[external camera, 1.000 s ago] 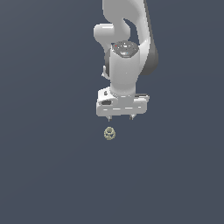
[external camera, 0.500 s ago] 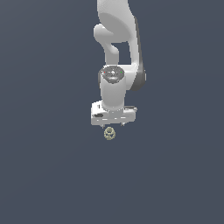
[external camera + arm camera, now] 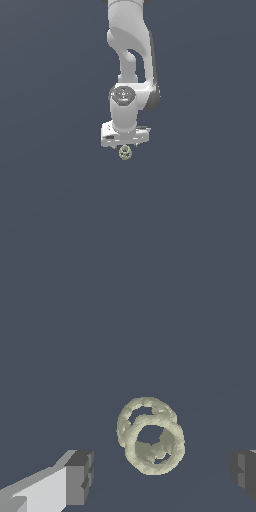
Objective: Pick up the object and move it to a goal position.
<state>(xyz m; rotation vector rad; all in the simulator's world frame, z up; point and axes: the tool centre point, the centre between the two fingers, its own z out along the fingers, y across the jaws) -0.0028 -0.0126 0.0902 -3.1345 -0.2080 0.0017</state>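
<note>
- Low in the centre of the exterior view, just under the white gripper [image 3: 125, 145], sits the object [image 3: 125, 153], a small pale yellowish-beige lump with dark speckles, at about six o'clock from the wrist housing.
- In that view the object's top edge meets the underside of the gripper body; whether they touch cannot be told, though the fingertips show just below the body, one on each side of the object.
- The arm [image 3: 131, 55] comes down from twelve o'clock, its white links stacked above the gripper, with a round joint cap [image 3: 122, 94] facing the camera.
- Everything stands against a plain dark blue-grey ground [image 3: 50, 200].
- In the wrist view the object [image 3: 151, 436] reads as a short hollow ring or tube, seen partly end-on, with a rough mottled wall and an open middle.
- The gripper [image 3: 162, 471] has its jaws spread wide: one dark pad [image 3: 80, 476] on a white finger stands to one side of the object, the other pad [image 3: 244, 472] well off at the opposite side.
- The object lies between the two pads but nearer the first, and neither pad touches it.
</note>
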